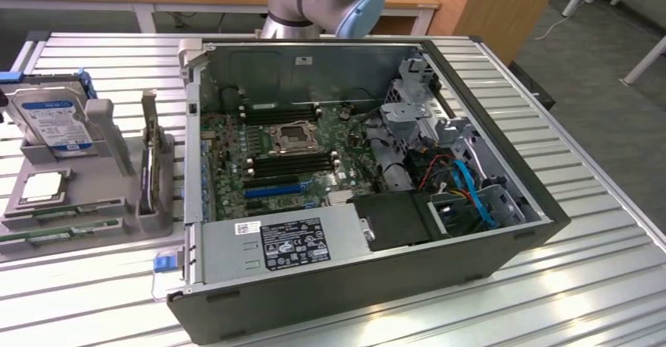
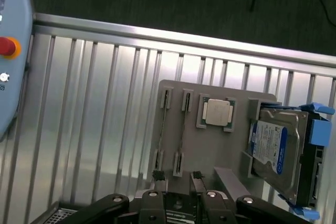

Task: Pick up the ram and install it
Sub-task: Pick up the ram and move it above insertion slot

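Two ram sticks [image 2: 181, 129], thin and green, stand on edge in slots of a grey holder [image 2: 210, 145]. In the exterior view they show as green strips [image 1: 62, 231] at the holder's near end, at the exterior view's left. My gripper [image 2: 177, 178] hangs well above the holder, its black fingertips [image 2: 157, 176] apart and nothing held. The open computer case [image 1: 364, 175] lies in the middle of the table, with black memory slots [image 1: 293, 164] beside the processor socket [image 1: 292, 136]. The arm's base [image 1: 317, 0] rises behind the case.
The same holder carries a square silver processor chip [image 2: 217, 112] and an upright blue-labelled hard drive [image 2: 273, 148]. It also holds an upright metal piece beside the case. A light-blue pendant [image 2: 10, 51] with a red button lies on the ribbed table [image 2: 94, 103].
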